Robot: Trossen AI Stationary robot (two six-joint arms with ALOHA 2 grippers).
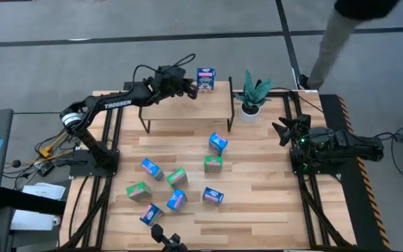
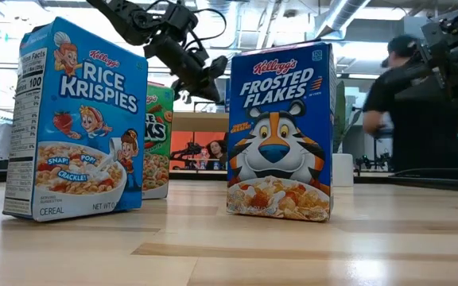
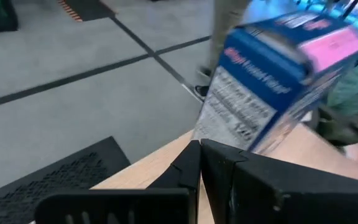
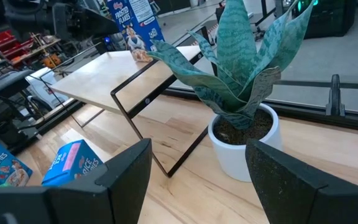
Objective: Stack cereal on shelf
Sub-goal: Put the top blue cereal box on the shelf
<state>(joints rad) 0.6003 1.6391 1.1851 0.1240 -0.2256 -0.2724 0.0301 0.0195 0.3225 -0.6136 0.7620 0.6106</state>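
Observation:
A blue cereal box stands upright on the far right part of the light-wood shelf; it also shows in the left wrist view and the right wrist view. My left gripper is shut, its tips just to the left of the box's lower part. Several more blue and green cereal boxes lie scattered on the table in front of the shelf. My right gripper waits open and empty at the table's right, beside the potted plant. My left gripper's shut fingertips stand right at the lower side of the blue box, coming level from the table's left. I cannot tell whether they touch it. The box stands upright on the shelf board.
A potted green plant stands right of the shelf. In the low view, a Rice Krispies box, a green box and a Frosted Flakes box stand near the camera. A person stands beyond the table's far right corner.

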